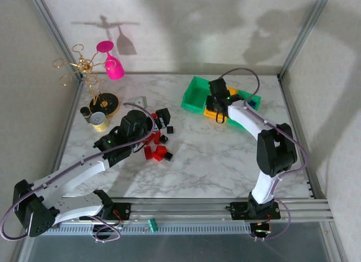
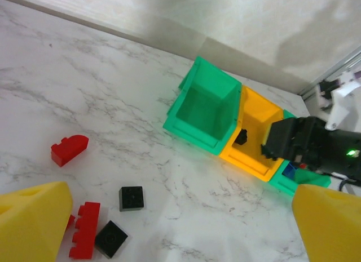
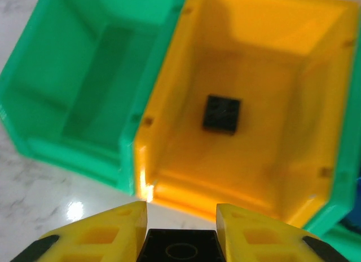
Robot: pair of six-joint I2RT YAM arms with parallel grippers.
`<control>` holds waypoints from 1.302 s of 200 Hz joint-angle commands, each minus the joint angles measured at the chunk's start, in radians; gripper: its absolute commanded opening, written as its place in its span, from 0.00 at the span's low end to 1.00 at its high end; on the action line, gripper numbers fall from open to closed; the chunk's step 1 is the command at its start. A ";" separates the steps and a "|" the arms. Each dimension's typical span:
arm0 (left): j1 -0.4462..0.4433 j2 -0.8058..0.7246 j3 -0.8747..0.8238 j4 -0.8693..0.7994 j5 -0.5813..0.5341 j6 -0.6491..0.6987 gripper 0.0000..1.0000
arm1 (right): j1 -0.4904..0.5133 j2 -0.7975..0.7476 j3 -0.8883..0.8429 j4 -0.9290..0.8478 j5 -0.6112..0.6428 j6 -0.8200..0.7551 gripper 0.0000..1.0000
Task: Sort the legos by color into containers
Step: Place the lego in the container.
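Marble-patterned bench point(image 1: 225, 160) with two arms: the right claw point(image 3: 181, 225) pinches a small black plastic brick point(image 3: 180, 248) between its yellow pads, at the open front of the yellow plastic bin point(image 3: 321, 104). A second black brick point(image 3: 221, 114) lies inside that bin, with a green plastic bin point(image 3: 67, 93) adjoining. The left claw point(image 2: 180, 228) hangs spread above loose red bricks point(image 2: 69, 149) and black bricks point(image 2: 131, 198), well apart from the bins.

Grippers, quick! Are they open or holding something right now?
Left gripper: open, holding nothing.
Right gripper: shut on a small black plastic lego brick.
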 commanded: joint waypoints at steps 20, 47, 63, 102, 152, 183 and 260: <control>0.056 0.056 0.011 0.071 0.180 0.061 1.00 | -0.072 0.092 0.130 -0.004 0.084 -0.032 0.33; 0.058 0.083 0.051 0.042 0.198 0.119 1.00 | -0.112 0.189 0.201 0.003 0.085 -0.033 0.33; 0.069 0.097 0.056 0.024 0.193 0.124 1.00 | -0.128 0.251 0.251 -0.011 0.088 -0.034 0.34; 0.077 0.115 0.028 0.052 0.248 0.140 1.00 | -0.139 0.336 0.328 -0.021 0.113 -0.066 0.45; 0.078 0.132 0.058 0.004 0.225 0.127 1.00 | -0.135 0.268 0.292 0.000 0.082 -0.064 0.52; 0.078 0.122 0.066 -0.013 0.227 0.119 1.00 | -0.098 0.187 0.241 0.005 0.049 -0.056 0.55; 0.079 -0.014 0.016 -0.061 0.243 -0.012 1.00 | 0.065 -0.041 0.004 0.038 -0.022 -0.017 0.62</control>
